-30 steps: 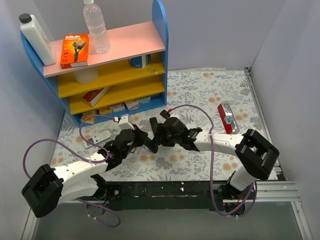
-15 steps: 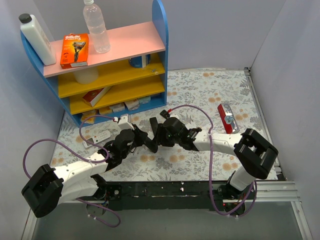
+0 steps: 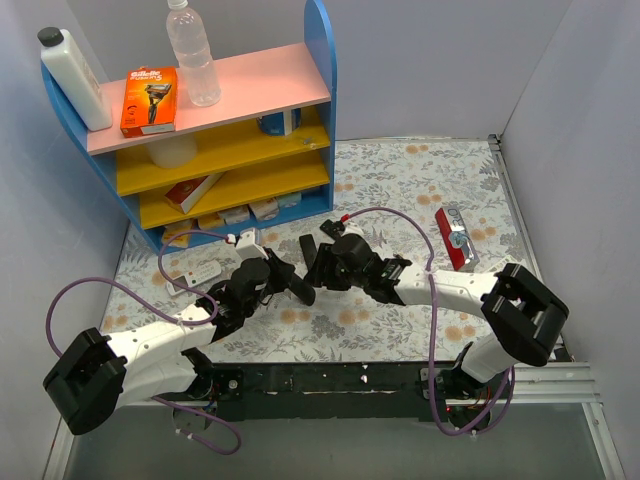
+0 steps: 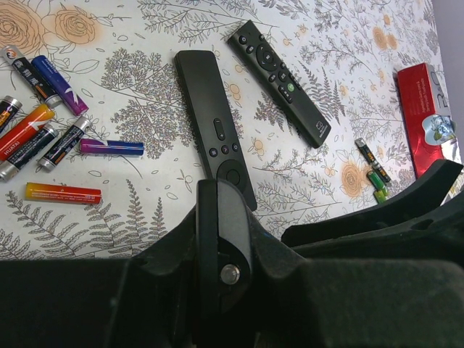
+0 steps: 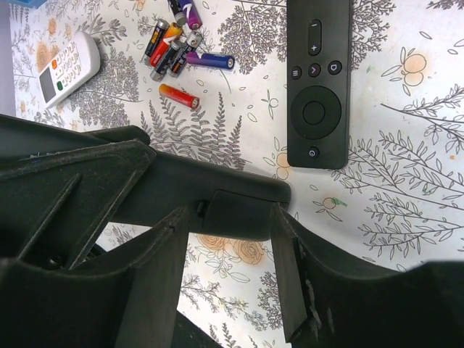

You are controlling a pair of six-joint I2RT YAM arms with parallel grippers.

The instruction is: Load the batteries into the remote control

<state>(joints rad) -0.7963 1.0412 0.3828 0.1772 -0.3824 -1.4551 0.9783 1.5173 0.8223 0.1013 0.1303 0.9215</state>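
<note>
My left gripper point(image 4: 221, 217) is shut on a black remote control point(image 4: 226, 243), held on its edge above the mat. From the other side, my right gripper point(image 5: 230, 225) has its fingers point(image 5: 290, 261) part open around that remote's end piece point(image 5: 239, 214). The two grippers meet over the mat's middle point(image 3: 302, 280). The batteries point(image 4: 375, 181), tiny green and yellowish cells, lie on the mat near a red box point(image 4: 428, 116), apart from both grippers.
Two more black remotes point(image 4: 214, 123) point(image 4: 279, 69) lie flat on the mat. A cluster of red, blue and purple cells point(image 4: 43, 138) lies left of them. A white remote point(image 5: 65, 69) lies near the shelf point(image 3: 220, 150). Grey walls close in both sides.
The right arm's elbow has shifted slightly to the right and its gripper moved a little up the mat. The left arm and the held remote have stayed put.
</note>
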